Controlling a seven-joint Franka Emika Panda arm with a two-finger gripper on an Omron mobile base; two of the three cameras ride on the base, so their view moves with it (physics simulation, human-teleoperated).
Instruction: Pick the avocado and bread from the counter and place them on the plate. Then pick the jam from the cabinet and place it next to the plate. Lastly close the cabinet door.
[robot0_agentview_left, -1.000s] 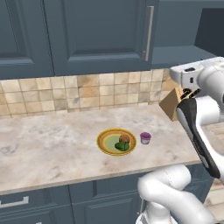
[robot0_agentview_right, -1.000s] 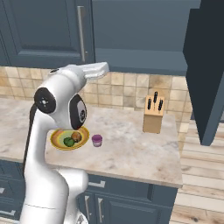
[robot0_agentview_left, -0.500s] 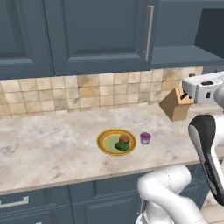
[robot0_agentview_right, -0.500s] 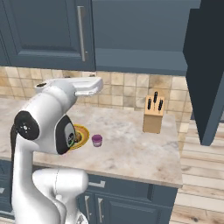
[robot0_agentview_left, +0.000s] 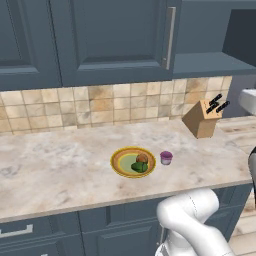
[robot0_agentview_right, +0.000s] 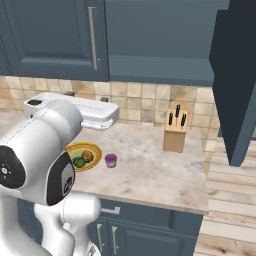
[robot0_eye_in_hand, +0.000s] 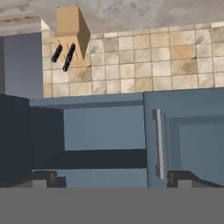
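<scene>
Cabinet door (robot0_agentview_right: 235, 80) hangs open; fingers (robot0_eye_in_hand: 43, 178) spread empty, gripper (robot0_eye_in_hand: 111, 179) should press its outer face squarely.

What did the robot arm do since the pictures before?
The arm drew back and down, away from the cabinets; its gripper is open and empty. The avocado, bread, jam and knife block stayed put.
</scene>
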